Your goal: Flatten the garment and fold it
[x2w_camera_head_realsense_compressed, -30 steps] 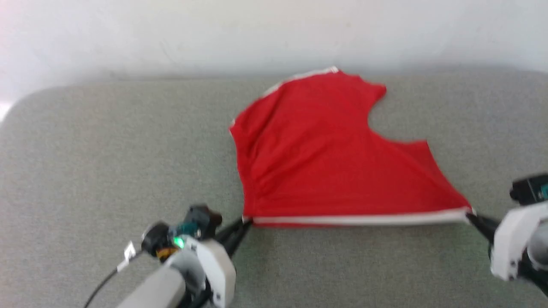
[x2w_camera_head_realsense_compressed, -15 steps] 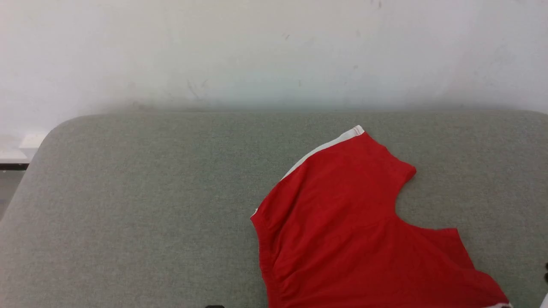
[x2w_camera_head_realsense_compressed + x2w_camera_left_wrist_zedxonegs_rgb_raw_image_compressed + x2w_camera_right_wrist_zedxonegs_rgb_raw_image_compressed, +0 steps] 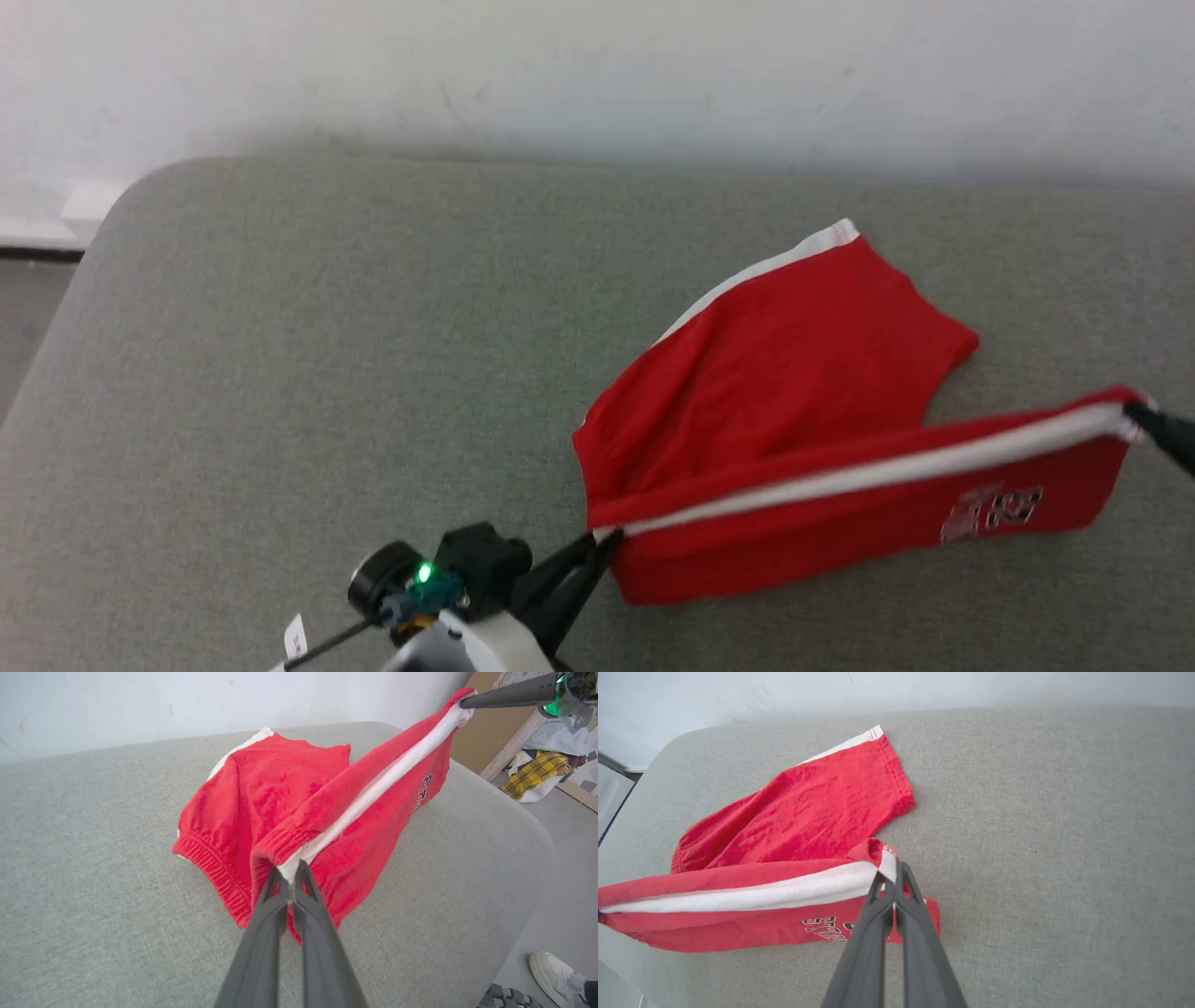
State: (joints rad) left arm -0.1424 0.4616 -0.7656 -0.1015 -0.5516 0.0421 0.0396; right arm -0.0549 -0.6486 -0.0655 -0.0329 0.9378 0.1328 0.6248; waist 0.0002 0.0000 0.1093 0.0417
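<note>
Grey cushion (image 3: 280, 373); left gripper (image 3: 602, 539), seven o'clock, and right gripper (image 3: 1134, 413), three, pinch the garment (image 3: 794, 373) by its stripe (image 3: 887, 467); seemingly mid-fold; next, lay it toward twelve.

The grey padded table (image 3: 280, 373) lies bare over its whole left half, from the near edge to the white wall (image 3: 597, 75) that bounds its far side. A bare strip also runs between the wall and the garment (image 3: 794, 373). On the right half the garment bars the way. One leg lies flat, and the other is a taut raised ridge strung between the left gripper (image 3: 605, 541) and the right gripper (image 3: 1141, 416), both clamped on it, with fabric hanging to the table. On the floor past the table's right end are a shoe (image 3: 553, 975) and a plaid cloth (image 3: 542, 772).
</note>
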